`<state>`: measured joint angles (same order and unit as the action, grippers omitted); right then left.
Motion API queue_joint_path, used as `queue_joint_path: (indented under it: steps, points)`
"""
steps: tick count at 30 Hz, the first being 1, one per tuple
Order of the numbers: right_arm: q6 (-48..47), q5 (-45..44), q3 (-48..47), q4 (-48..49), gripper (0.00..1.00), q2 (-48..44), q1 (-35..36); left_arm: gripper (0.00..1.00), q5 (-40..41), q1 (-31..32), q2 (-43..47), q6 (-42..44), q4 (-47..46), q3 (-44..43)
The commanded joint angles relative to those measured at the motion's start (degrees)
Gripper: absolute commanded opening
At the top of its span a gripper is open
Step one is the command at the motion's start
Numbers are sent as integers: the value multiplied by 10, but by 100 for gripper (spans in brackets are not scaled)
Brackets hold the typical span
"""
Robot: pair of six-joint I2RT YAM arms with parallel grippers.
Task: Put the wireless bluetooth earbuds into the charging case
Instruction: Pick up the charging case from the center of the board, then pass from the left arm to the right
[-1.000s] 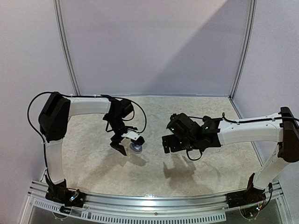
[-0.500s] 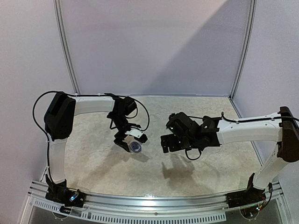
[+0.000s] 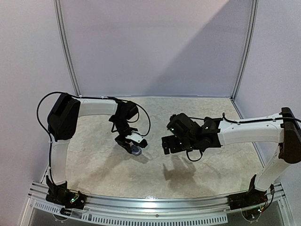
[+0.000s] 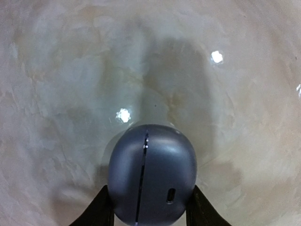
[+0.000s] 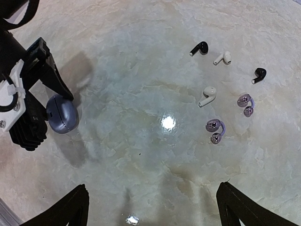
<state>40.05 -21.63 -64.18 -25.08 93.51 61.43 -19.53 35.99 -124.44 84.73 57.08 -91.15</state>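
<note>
The charging case [image 4: 151, 176] is a closed blue-grey pebble with a seam down its face. My left gripper [image 4: 150, 200] is shut on it, one black finger pressed against each side; it also shows in the top view [image 3: 134, 147]. The case [image 5: 61, 114] sits low at the tabletop, left of centre. Several wireless bluetooth earbuds lie loose on the table in the right wrist view: a black one [image 5: 199, 48], a white one [image 5: 207, 96] and a silvery-purple one [image 5: 215, 130] among them. My right gripper [image 5: 151, 188] hangs open above the table, nothing between its fingers.
The marbled tabletop [image 3: 211, 165] is walled by pale panels at the back and sides. My right arm's wrist [image 3: 188, 134] hovers mid-table, hiding the earbuds from the top view. The earbuds lie spread over the right half, apart from the case.
My left gripper's jaws have come together from wide open onto the case's sides, and the wrist has shifted slightly. The right arm has stayed put.
</note>
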Motion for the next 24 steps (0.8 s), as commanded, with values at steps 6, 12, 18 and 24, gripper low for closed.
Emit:
queue_joint_path:
  steps: [6, 12, 18, 24]
  points:
    - [26, -3, 4, -5, 96, -15, -18, 17, -55, 12, 94, -5, -4, 65]
    - [27, 17, 4, 22, 96, -66, -38, 1, -91, 17, 194, -48, 5, 74]
    - [-5, 58, -37, 21, 93, -124, -40, 0, -96, 23, 321, -158, -80, 98]
    - [-3, 162, -85, 71, 78, -131, -32, 0, -50, 42, 481, -247, -271, 222]
